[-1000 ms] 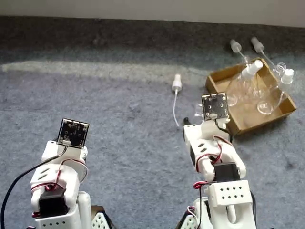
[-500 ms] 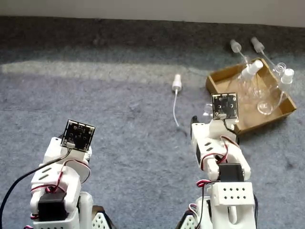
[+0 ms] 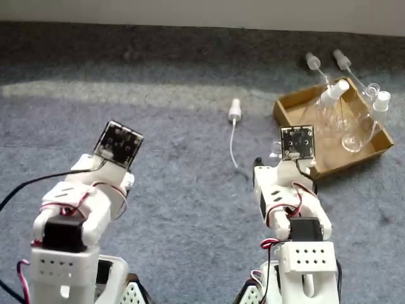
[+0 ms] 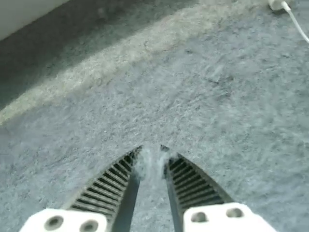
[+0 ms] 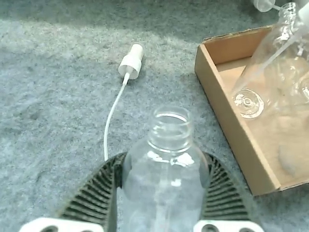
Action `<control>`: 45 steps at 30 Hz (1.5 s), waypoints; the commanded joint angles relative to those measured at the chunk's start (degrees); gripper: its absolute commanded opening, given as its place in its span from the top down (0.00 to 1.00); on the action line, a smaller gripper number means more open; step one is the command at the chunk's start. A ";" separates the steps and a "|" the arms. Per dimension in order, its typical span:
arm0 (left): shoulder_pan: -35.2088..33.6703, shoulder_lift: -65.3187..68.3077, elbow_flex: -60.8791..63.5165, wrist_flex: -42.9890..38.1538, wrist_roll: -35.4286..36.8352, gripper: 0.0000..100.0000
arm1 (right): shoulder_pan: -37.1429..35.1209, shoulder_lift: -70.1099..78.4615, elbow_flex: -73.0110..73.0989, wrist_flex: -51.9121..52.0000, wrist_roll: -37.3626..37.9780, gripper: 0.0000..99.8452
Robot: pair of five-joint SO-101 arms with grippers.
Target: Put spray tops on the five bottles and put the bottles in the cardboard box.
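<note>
My right gripper (image 5: 164, 162) is shut on an uncapped clear bottle (image 5: 169, 159), its open neck facing up just short of the cardboard box (image 5: 227, 111). A loose white spray top (image 5: 131, 60) with a long thin tube lies on the carpet beyond the bottle; from above the spray top (image 3: 235, 111) sits left of the box (image 3: 288, 117). Inside the box lie clear bottles, two with white spray tops (image 3: 333, 92) (image 3: 381, 101). My left gripper (image 4: 152, 150) hangs over bare carpet, open by a narrow gap and holding nothing, with the spray top (image 4: 277, 4) far off.
Two more loose spray tops (image 3: 312, 61) (image 3: 342, 59) lie on the carpet behind the box. The grey carpet (image 3: 164, 126) stretches between the arms up to a pale wall at the back.
The left arm has risen and swung forward and to the right. The right arm shifted slightly right toward the box with the bottle, then held still.
</note>
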 commanded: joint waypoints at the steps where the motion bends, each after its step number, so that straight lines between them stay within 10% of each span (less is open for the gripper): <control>1: 7.60 13.32 -9.98 -0.44 -0.26 0.99 | 0.66 -1.45 -0.48 -1.36 -0.62 0.90; 24: 21.85 55.52 -15.43 -52.57 6.42 0.95 | 0.66 -1.45 6.55 -9.10 -0.62 0.90; 30: 21.93 67.74 -30.46 -46.59 24.00 0.76 | 0.66 -1.45 6.55 -9.10 -0.62 0.90; 45: 24.13 104.31 -70.73 -38.24 42.64 0.74 | 0.66 -1.45 7.34 -9.10 -0.62 0.90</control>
